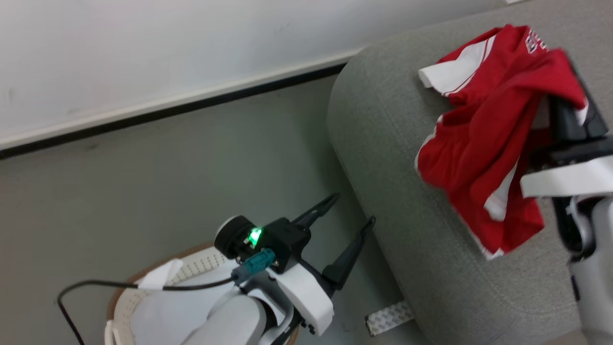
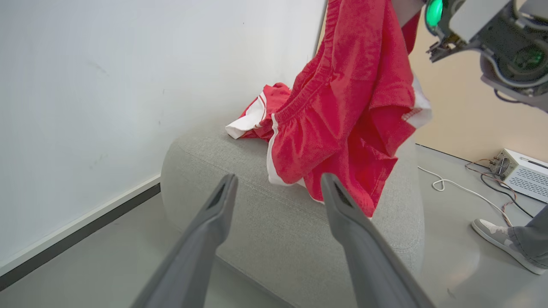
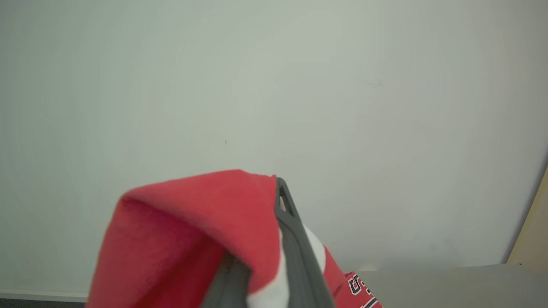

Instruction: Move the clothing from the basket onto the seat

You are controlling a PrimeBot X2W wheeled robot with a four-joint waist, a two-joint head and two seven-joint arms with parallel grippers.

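Since the right gripper (image 1: 567, 112) at the frame's right edge is clamped on the clothing (image 1: 483, 143), the red bundle hangs low over the seat (image 1: 407, 191), seemingly ready for release, while the left gripper (image 1: 353, 208) hovers spread and empty above the basket (image 1: 201, 261) at lower left.

place: robot lab | cues: bare white wall (image 2: 85, 85), grey floor (image 1: 167, 182), wired equipment box (image 2: 524, 173)

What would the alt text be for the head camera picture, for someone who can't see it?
Red clothing with white trim hangs from the robot's right pincer, its lower folds over a large grey sofa. The left pincer is open and empty above a cream basket on the grey floor, beside the sofa's edge, with a white wall behind.
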